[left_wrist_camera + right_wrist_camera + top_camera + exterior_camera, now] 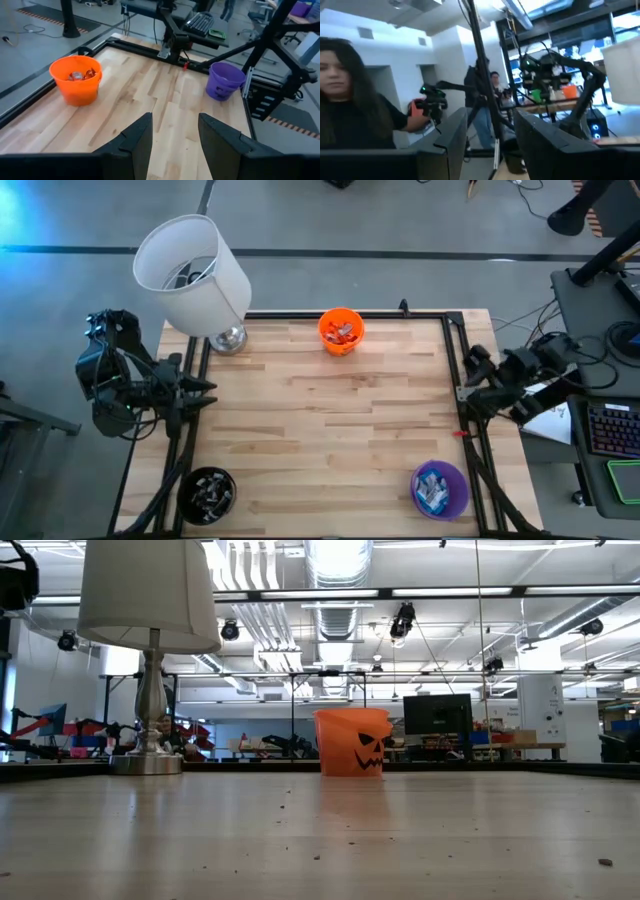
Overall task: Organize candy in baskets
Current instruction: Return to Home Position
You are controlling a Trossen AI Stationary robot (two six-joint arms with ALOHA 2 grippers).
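High view: three buckets stand well apart on the worktop [330, 430]. One orange bucket [341, 349] is at the far edge, one black bucket [184, 498] at the near left corner and one purple bucket [461, 480] at the near right corner. The candy [343, 330] lies inside them, one heap to each bucket. The pieces are too small to count, and none shows loose on the boards. One lamp [195, 275] stands at the far left corner. The left gripper [200, 392] hangs at the left edge and the right gripper [468, 377] at the right edge, both clear of the buckets.

Low view: only the orange bucket [352, 745] and the lamp [150, 600] show, with no arm in sight.

Left wrist view: the left gripper [172, 142] has its fingers [137, 142] spread and holds nothing. Beyond it are the orange bucket [75, 92], with candy [82, 75] at its mouth, and the purple bucket [222, 90].

Right wrist view: the right gripper [490, 145] has its fingers parted and bare, and it points out into the room past a person [350, 100].

The candy is likely light, fairly stiff and slick in its wrapper, so a pinch across the short middle suits it best. The buckets look thin and light and would probably tip easily, so the rim is the place to take them.
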